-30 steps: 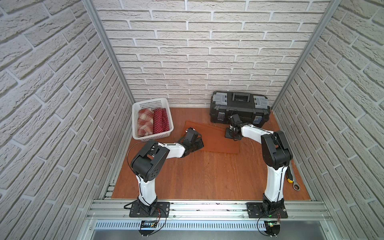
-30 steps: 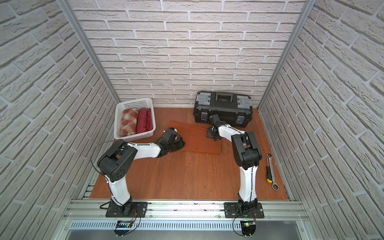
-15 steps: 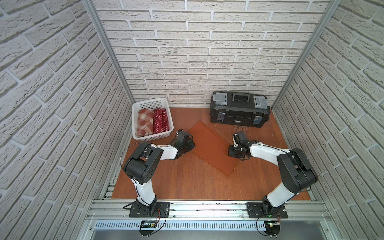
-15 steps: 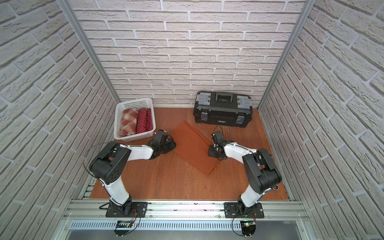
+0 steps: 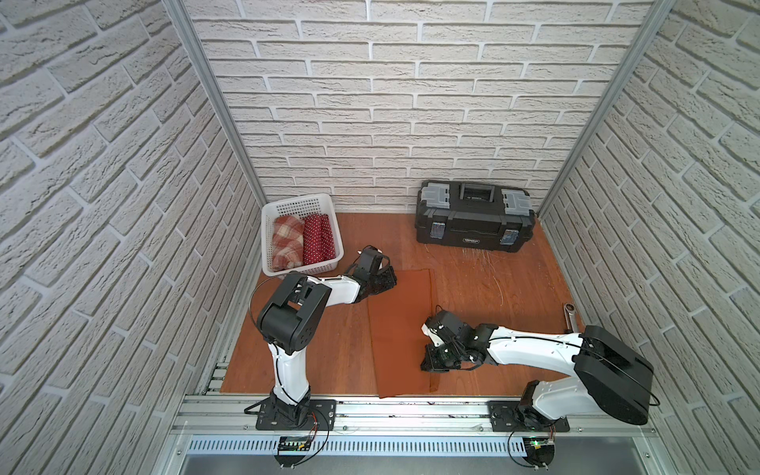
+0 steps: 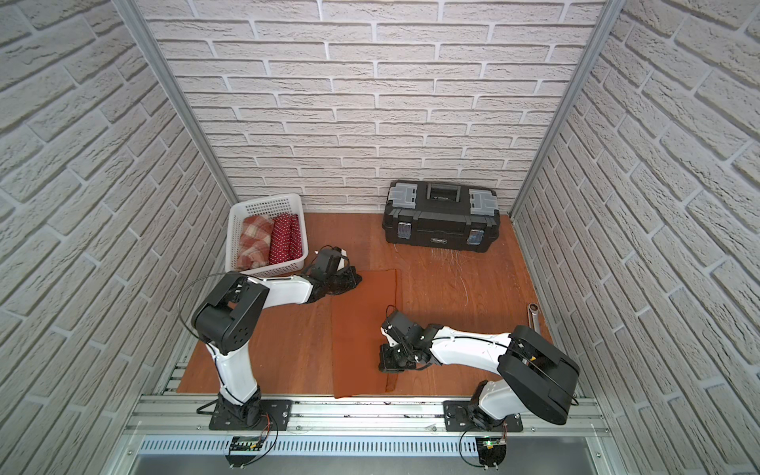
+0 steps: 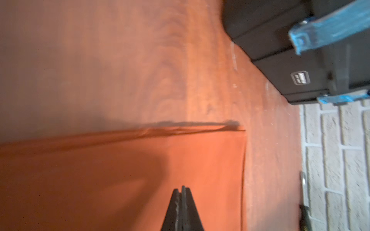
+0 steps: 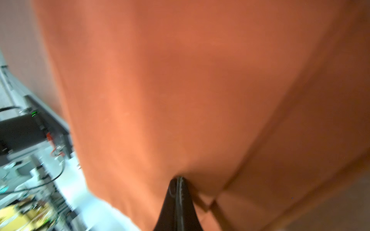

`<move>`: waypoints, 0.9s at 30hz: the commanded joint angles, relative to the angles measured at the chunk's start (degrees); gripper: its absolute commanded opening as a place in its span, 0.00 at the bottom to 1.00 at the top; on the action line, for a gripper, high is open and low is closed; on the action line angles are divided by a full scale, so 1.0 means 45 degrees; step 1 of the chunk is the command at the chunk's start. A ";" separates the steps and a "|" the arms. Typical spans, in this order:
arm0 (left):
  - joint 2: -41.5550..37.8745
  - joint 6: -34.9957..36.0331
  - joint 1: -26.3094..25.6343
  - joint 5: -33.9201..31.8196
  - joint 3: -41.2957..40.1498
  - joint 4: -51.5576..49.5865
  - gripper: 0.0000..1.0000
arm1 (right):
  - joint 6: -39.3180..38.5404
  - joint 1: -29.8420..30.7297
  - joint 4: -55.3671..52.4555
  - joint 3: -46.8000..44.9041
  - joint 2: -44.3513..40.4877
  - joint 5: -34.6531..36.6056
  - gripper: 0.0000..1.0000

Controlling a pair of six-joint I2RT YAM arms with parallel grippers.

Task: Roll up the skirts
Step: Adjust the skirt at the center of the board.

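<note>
Two rolled, one not: orange skirt (image 5: 401, 329) lying flat on the tabletop (image 5: 493, 283)

Both wrist views are pretty smeary, so some of this is fuzzy. The right jaws are clamped tight on a puckered bit of the orange skirt's right edge, toward its near end. The left jaws are pressed together at its far left corner, and I can't tell if any cloth is actually between them. Count: three skirts, one flat down the middle, plus the plaid skirt (image 5: 286, 242) and the dotted skirt (image 5: 316, 240) rolled side by side in the one basket (image 5: 306, 266), far left. One toolbox (image 5: 473, 218) sits against the far wall. One wrench (image 5: 571, 314) is on the right, partly hidden behind the right arm (image 5: 534, 349). The orange skirt's near end sits right at the tabletop's near edge. There's bare wood on either side of it and up to the toolbox.
</note>
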 commanded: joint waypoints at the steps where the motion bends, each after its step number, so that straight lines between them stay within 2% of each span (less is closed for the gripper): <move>1: 0.0476 0.0477 -0.0338 0.1151 0.0720 0.0446 0.00 | -0.0623 0.0054 -0.0455 0.1546 -0.0079 -0.1071 0.02; 5: -0.0703 0.0547 -0.0037 0.0875 0.0155 0.0519 0.00 | -0.2956 -0.0182 -0.4630 0.3700 -0.0470 0.3232 0.03; 9: -0.2073 0.1223 0.0407 0.0169 -0.0440 -0.0898 0.00 | -0.3761 -0.1509 -0.5558 0.4082 -0.0358 0.5764 0.06; 11: -0.2151 0.1361 0.0636 0.0136 -0.0524 -0.1113 0.00 | -0.3826 -0.2380 -0.5167 0.4006 -0.0022 0.6111 0.02; 13: -0.1889 0.1238 0.0703 0.0375 -0.0351 -0.1061 0.00 | -0.3859 -0.2977 -0.4577 0.3889 0.0420 0.5656 0.03; 17: -0.1489 0.0916 0.0494 0.0756 0.0025 -0.1222 0.00 | -0.4113 -0.3203 -0.3857 0.3909 0.1491 0.5353 0.02; 20: -0.1832 0.0006 0.0268 0.0741 -0.0676 -0.1018 0.00 | -0.4550 -0.3430 -0.3761 0.4350 0.2193 0.5637 0.02; 24: -0.3478 -0.1016 -0.0978 -0.0139 -0.2384 -0.1474 0.00 | -0.5290 -0.3697 -0.3735 0.5401 0.2490 0.6336 0.02; 27: -0.4905 -0.1862 -0.2453 -0.1233 -0.3606 -0.2499 0.00 | -0.5740 -0.3935 -0.3442 0.6380 0.3204 0.6367 0.02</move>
